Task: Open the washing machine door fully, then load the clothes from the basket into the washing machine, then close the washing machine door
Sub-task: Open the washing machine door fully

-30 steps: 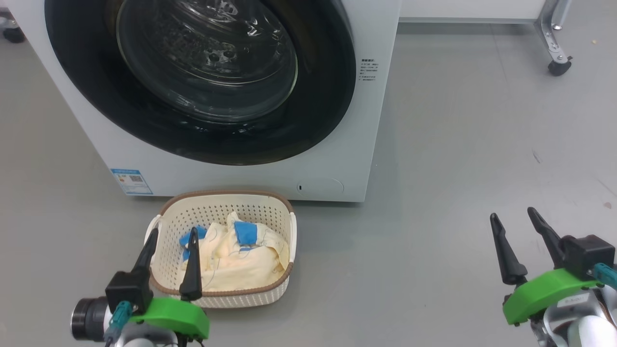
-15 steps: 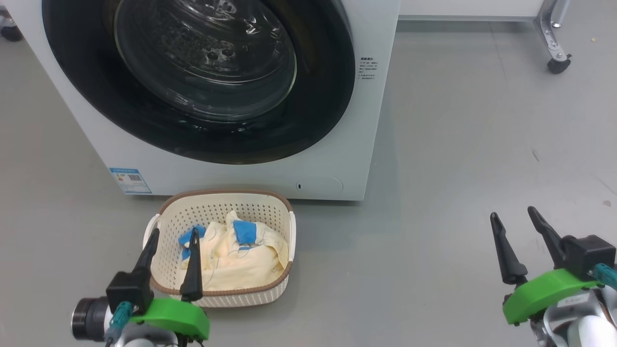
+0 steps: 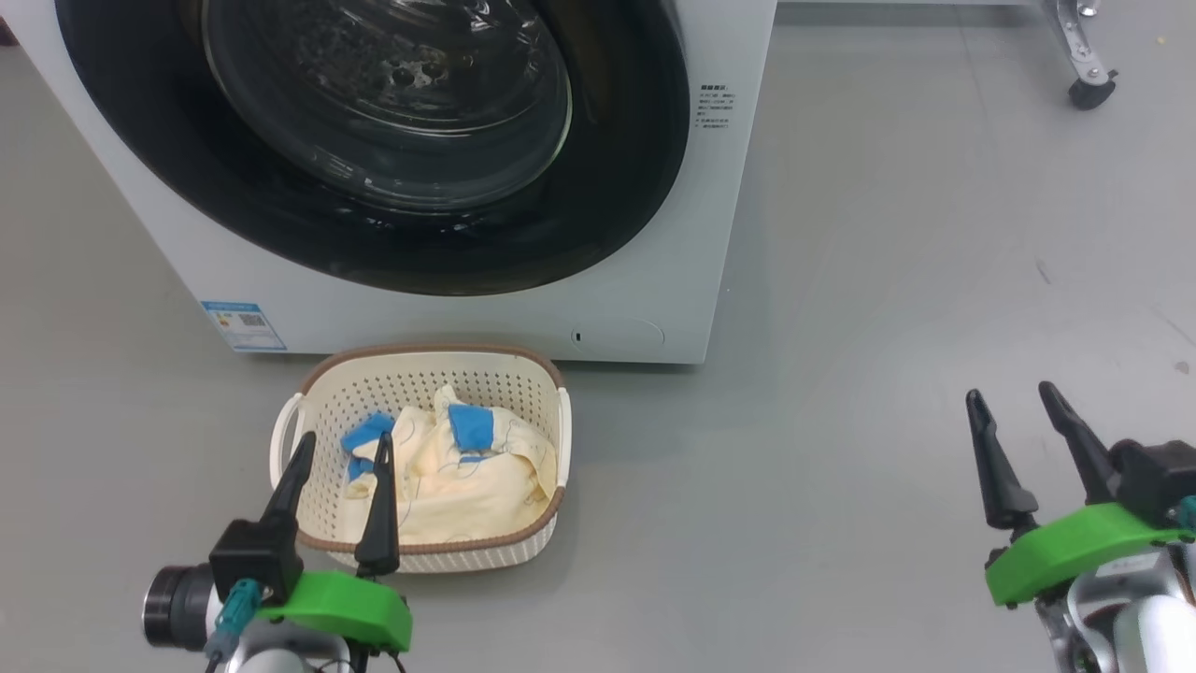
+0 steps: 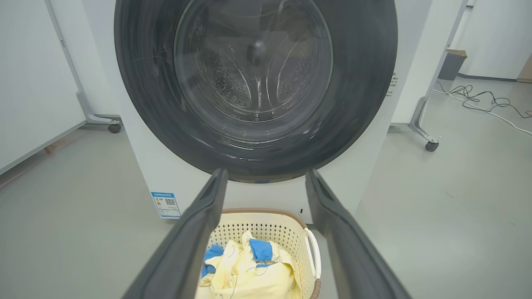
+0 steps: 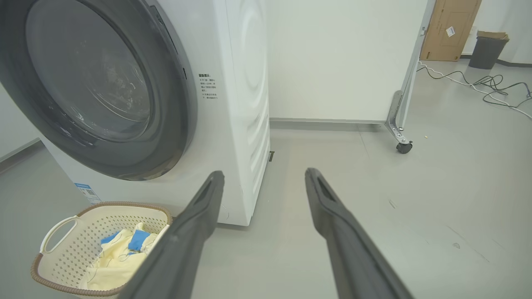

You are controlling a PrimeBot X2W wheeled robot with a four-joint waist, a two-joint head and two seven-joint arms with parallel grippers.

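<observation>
The left gripper (image 3: 346, 441), spread and empty, has the basket (image 3: 425, 355) with the clothes (image 3: 458, 467) just ahead of it. Beyond stands the washing machine (image 3: 719, 280), the washing machine door (image 3: 626, 187) shut. The right gripper (image 3: 1010, 394), spread and empty too, has the door ahead and to its left. I think it should hook the door's right edge and pull in a wide arc. The right wrist view gives this edge slantwise, the left wrist view frontally.

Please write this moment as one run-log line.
door shut | clothes in basket | left gripper open, empty | right gripper open, empty
</observation>
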